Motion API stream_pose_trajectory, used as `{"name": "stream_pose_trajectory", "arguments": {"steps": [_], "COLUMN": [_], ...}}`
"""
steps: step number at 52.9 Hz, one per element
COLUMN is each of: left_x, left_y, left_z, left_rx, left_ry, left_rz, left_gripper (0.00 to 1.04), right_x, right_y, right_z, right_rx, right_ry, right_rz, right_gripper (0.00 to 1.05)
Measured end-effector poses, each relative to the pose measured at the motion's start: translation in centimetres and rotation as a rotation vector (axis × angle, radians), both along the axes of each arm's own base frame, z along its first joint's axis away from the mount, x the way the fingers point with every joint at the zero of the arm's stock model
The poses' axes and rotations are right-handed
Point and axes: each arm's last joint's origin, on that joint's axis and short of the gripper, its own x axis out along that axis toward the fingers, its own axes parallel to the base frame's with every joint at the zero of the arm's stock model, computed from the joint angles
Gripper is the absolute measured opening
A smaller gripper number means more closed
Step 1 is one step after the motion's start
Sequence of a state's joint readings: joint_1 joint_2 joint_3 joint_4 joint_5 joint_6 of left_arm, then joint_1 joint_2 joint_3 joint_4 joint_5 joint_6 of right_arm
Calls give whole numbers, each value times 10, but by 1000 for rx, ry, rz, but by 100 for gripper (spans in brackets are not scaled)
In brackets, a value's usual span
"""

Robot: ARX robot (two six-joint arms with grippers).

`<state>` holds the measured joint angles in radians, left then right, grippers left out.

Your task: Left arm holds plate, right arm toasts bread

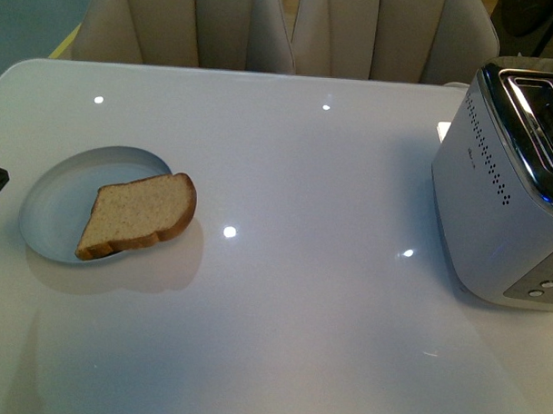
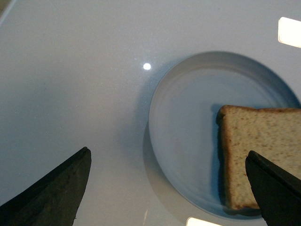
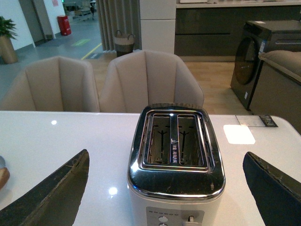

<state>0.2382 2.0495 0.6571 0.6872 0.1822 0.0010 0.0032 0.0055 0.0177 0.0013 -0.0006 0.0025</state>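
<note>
Unstarted: bread point(image 1: 138, 216) lying on plate point(image 1: 63, 195), frame left; toaster point(image 1: 486, 178) empty, right; left gripper point(image 2: 167, 154) and right gripper point(image 3: 165, 157) spread wide

Soft, rather dim overhead light leaves small white glints on the glossy surface point(image 1: 281, 334). The plate point(image 1: 59, 199) casts a faint shadow. The toaster point(image 3: 176, 181) chrome reflects highlights. All views are sharp.
</note>
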Motion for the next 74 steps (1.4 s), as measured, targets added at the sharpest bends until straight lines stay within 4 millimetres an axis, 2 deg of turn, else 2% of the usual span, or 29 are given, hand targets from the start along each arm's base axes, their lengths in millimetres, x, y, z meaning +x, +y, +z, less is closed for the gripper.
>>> {"name": "stream_pose_trajectory", "arguments": {"steps": [8, 21, 42, 53, 55, 61, 68, 74], "left_x": [16, 29, 58, 64, 64, 65, 63, 59], "left_y": [2, 1, -13, -16, -16, -19, -20, -20], "left_z": [-30, -58, -88, -92, -92, -93, -93, -95], "left_rx": [7, 14, 40, 43, 44, 34, 19, -29], "left_ry": [64, 118, 159, 163, 164, 166, 162, 165], "left_rz": [10, 15, -11, -12, -12, -8, 0, 31], "left_gripper": [98, 98, 98, 98, 93, 68, 50, 28], "right_x": [0, 0, 0, 0, 0, 0, 0, 0], "right_y": [0, 0, 0, 0, 0, 0, 0, 0], "right_z": [0, 0, 0, 0, 0, 0, 0, 0], "right_rx": [0, 0, 0, 0, 0, 0, 0, 0], "right_ry": [0, 0, 0, 0, 0, 0, 0, 0], "right_rz": [0, 0, 0, 0, 0, 0, 0, 0], "right_gripper": [96, 96, 96, 96, 96, 96, 96, 96]}}
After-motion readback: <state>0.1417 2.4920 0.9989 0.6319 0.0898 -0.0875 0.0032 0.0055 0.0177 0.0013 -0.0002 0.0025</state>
